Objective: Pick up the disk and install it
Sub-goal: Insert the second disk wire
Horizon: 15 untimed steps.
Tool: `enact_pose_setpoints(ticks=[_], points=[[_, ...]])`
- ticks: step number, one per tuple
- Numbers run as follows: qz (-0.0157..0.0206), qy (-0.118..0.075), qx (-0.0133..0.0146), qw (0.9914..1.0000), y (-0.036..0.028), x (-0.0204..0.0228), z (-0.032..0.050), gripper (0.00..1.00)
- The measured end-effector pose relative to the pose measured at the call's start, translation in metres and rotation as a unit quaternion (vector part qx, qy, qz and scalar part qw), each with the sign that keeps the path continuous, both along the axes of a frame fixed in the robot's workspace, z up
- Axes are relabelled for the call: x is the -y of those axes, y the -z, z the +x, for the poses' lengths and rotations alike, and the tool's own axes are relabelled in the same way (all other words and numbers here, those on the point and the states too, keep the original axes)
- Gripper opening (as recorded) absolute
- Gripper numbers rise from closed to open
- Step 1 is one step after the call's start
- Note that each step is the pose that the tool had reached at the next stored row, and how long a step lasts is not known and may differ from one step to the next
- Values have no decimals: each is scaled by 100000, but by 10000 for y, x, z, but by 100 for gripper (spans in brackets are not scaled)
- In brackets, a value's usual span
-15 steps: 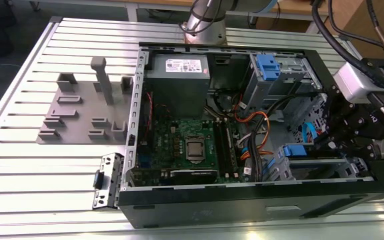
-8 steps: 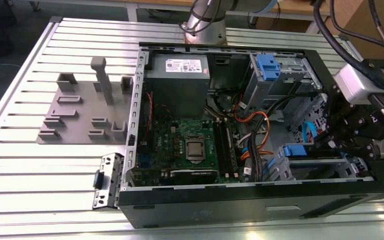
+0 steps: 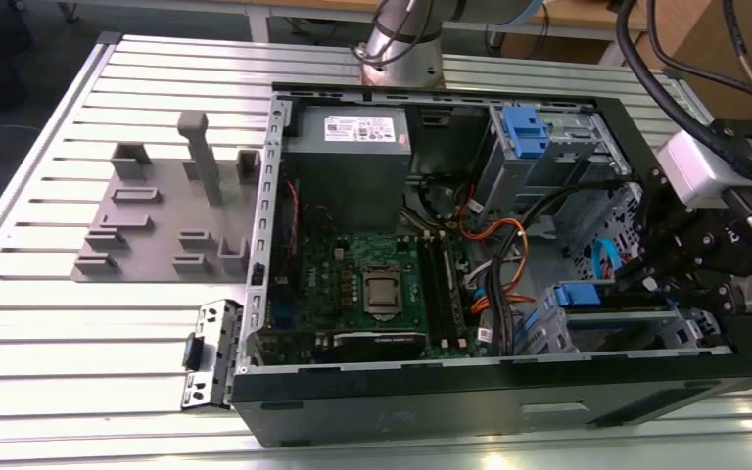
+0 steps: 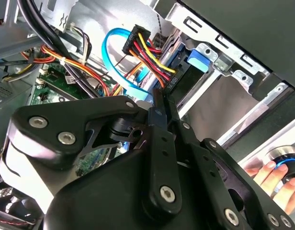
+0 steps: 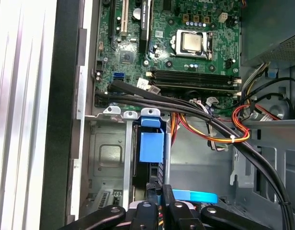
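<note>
The disk (image 5: 151, 146) stands on edge in the lower drive cage (image 5: 107, 158) of the open computer case, its blue carrier tab uppermost and its dark body running down toward my fingers. In the exterior view its blue rail (image 3: 576, 294) shows at the case's near right. My gripper (image 5: 159, 190) is right at the end of the disk with its two black fingers closed on a blue data cable. In the second wrist view the gripper (image 4: 159, 98) points at the disk's dark edge (image 4: 185, 85) beside the blue tab. In the exterior view the gripper (image 3: 640, 282) hangs over the right side of the case.
Black, orange and yellow cables (image 5: 200, 115) cross the cage near the disk, and a blue data cable (image 4: 113, 52) loops beside it. The motherboard (image 3: 376, 284), grey power supply (image 3: 346, 147) and an upper blue bracket (image 3: 523, 127) sit in the case. A grey fixture (image 3: 154, 215) lies on the table. A person's fingers (image 4: 272, 175) rest nearby.
</note>
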<state>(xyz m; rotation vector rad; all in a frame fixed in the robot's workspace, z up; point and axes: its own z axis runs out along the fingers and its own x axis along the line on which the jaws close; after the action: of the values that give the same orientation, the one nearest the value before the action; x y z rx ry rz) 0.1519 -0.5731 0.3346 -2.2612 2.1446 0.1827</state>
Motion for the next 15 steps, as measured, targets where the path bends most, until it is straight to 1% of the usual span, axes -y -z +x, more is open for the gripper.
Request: enact_pose_setpoints(ticks=[7,11,15], points=[[54,-25,-83,100000,17,0,22,16],[18,-31,-126,100000,41,3,25,16],[73,-31,-137,100000,67,5,25,16]])
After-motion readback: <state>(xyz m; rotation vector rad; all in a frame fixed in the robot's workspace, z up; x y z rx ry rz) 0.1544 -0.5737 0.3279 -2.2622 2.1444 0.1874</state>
